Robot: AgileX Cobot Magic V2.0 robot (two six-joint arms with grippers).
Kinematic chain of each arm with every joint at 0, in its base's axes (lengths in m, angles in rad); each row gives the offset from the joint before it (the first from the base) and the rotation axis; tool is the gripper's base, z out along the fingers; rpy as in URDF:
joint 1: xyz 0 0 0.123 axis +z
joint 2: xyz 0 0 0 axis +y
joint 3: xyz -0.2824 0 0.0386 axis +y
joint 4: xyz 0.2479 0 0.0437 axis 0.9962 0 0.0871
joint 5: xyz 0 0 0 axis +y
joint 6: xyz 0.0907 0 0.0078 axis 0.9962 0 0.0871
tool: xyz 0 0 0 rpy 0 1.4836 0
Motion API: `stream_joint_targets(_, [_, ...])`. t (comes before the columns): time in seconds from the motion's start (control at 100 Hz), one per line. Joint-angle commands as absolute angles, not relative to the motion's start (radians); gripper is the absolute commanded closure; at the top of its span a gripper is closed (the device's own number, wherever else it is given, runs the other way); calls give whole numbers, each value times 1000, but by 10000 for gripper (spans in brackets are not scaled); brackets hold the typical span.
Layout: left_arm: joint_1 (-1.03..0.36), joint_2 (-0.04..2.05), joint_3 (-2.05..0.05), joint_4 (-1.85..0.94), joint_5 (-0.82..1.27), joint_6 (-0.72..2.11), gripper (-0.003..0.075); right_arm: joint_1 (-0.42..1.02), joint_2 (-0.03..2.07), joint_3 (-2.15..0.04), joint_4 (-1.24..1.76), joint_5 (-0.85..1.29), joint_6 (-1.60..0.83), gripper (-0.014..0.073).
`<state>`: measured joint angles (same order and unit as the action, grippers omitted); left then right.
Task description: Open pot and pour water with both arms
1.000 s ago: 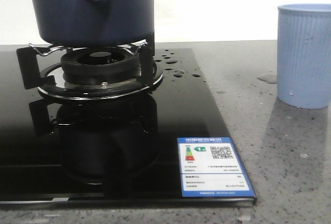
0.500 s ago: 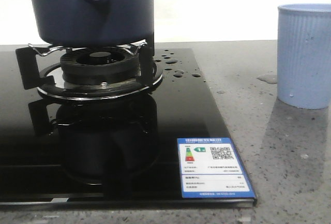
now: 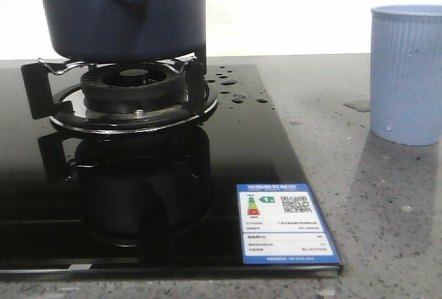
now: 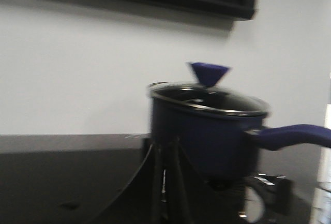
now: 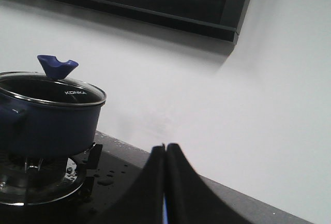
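The dark navy pot stands on the burner's supports, its handle stub facing the front camera. In the left wrist view the pot wears a glass lid with a blue knob; its long handle sticks out sideways. My left gripper is shut and empty, just short of the pot's side. My right gripper is shut and empty, well apart from the pot and its lid knob. Water drops lie on the glass beside the burner. Neither gripper shows in the front view.
The black glass stove has a ring burner under the pot and an energy label at its front right corner. A light blue ribbed cup stands on the grey counter at the right, with a small puddle beside it.
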<state>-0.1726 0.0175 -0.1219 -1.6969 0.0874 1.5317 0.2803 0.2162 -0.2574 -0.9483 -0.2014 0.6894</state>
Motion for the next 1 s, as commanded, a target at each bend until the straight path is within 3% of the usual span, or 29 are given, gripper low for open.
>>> stream_joint_targets(0.0, [-174,38,-132,-1697,-81,1533,739,275,225,-285,-946,-246,688,659])
stream_joint_targets(0.08, [-174,38,-110,-1544,-120,1490,739,275,225,-285,-946,-246,688,659])
stream_joint_targets(0.15, [-172,38,-85,-1176,-108,1259,739,275,225,-285,-946,-246,688,659])
stream_joint_targets(0.28, [-172,38,-34,-166,-52,307,739,275,225,-285,-946,-246,688,659])
stream_joint_targets(0.35, [-172,38,-19,81,75,-28,739,275,225,-285,-946,-246,688,659])
stream_joint_targets(0.48, [-170,38,9,73,248,-79,739,275,225,-285,-946,-246,688,659])
stream_joint_targets(0.99, [-91,38,39,83,253,-77,739,275,225,-285,-946,-246,688,659])
